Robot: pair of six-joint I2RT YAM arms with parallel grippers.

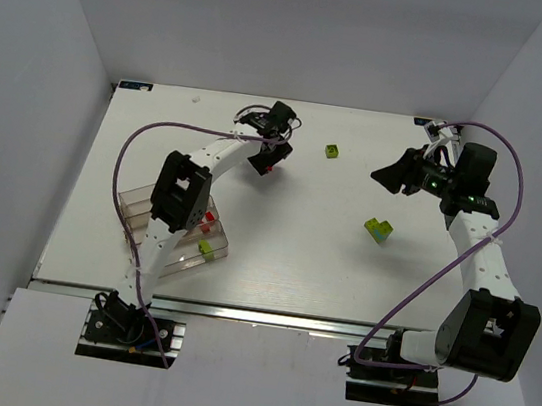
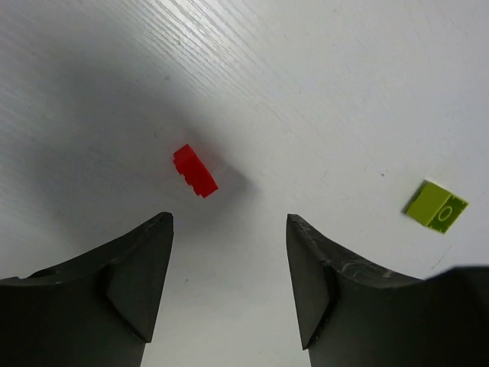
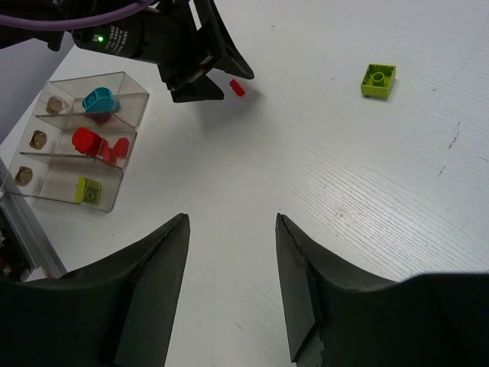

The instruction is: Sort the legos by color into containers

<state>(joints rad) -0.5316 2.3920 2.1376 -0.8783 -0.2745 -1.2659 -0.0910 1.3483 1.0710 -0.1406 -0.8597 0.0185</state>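
Observation:
A small red lego [image 2: 194, 170] lies on the white table just ahead of my open left gripper [image 2: 229, 222], which hovers above it with nothing between the jaws. In the top view the left gripper [image 1: 261, 163] is at the far middle with the red lego [image 1: 270, 170] at its tip. A lime lego [image 1: 333, 152] lies to its right and also shows in the left wrist view [image 2: 436, 206]. A lime and cyan lego [image 1: 379, 230] lies right of centre. My right gripper [image 1: 391, 176] is open and empty, above the table at the far right. The clear containers [image 1: 135, 208] stand at the near left.
In the right wrist view the containers [image 3: 131, 108] hold a cyan lego [image 3: 98, 100], red legos [image 3: 90, 142] and a lime lego [image 3: 88, 189], one colour per trough. My right gripper [image 3: 231, 222] looks toward the left gripper [image 3: 195, 76], the red lego [image 3: 237, 87] and the lime lego [image 3: 379, 79].

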